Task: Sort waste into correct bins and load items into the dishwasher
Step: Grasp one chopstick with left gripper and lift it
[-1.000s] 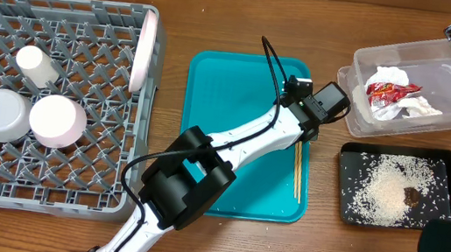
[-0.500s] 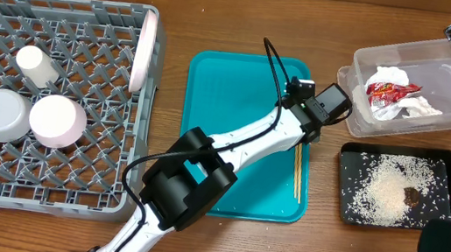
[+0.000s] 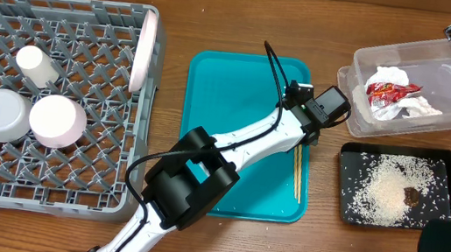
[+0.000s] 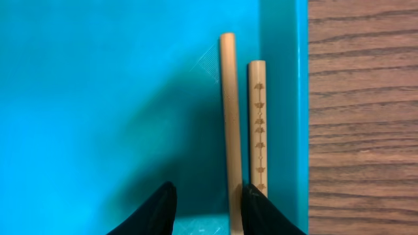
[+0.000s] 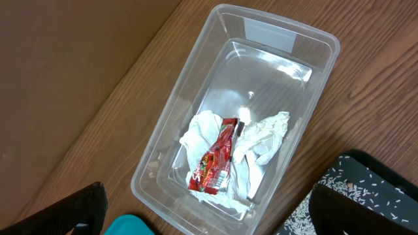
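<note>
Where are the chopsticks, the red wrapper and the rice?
chopsticks (image 4: 227,124), left wrist view, middle of the plain stick.
red wrapper (image 5: 215,160), right wrist view, its crinkled middle.
rice (image 3: 383,197), overhead view, centre of the pile.

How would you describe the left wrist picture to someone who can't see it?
Two wooden chopsticks lie side by side near a teal tray's right rim, wooden table beyond. The left hand's two dark fingertips show at the bottom, apart.

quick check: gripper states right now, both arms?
Left gripper: open, fingers narrowly apart over the chopsticks, nothing gripped.
Right gripper: wide open, empty, above the tub.
</note>
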Robot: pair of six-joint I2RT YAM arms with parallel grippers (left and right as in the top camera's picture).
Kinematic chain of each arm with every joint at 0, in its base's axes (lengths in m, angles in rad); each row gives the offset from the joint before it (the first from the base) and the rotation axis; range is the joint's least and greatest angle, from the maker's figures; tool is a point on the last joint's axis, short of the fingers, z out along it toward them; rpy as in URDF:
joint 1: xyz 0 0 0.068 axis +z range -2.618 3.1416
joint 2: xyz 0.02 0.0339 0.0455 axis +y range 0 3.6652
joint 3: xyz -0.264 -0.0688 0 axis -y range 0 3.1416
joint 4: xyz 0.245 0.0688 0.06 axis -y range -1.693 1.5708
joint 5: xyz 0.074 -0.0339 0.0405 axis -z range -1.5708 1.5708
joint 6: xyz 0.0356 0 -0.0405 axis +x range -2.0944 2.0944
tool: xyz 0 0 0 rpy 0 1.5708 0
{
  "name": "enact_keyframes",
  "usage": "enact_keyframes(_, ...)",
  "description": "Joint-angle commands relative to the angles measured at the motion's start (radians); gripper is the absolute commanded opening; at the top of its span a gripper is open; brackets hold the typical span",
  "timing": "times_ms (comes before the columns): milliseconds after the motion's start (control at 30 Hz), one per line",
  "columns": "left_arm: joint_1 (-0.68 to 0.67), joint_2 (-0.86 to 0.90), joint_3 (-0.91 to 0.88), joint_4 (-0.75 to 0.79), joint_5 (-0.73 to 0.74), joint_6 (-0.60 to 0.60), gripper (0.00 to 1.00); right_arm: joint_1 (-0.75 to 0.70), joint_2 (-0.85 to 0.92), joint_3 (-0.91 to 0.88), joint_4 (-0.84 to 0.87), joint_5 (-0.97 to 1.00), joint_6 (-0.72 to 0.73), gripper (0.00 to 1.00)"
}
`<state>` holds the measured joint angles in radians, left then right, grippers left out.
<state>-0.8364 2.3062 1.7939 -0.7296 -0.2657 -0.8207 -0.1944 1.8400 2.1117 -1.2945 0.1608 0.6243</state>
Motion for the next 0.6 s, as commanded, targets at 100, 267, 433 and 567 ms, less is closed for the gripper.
enact_keyframes(100,-0.005,0.018,0.008,-0.003,0.0,-0.018,0.35,0.002,-0.007,0.0,0.005,0.003,-0.002,1.0)
enact_keyframes(267,-0.005,0.025,0.007,-0.003,0.001,-0.018,0.33,0.002,-0.007,0.0,0.005,0.003,-0.003,1.0)
enact_keyframes(433,-0.005,0.031,0.007,-0.003,0.001,-0.018,0.25,0.002,-0.007,0.0,0.005,0.003,-0.002,1.0)
enact_keyframes(567,-0.005,0.031,0.007,-0.003,0.001,-0.018,0.2,0.002,-0.007,0.0,0.005,0.003,-0.002,1.0)
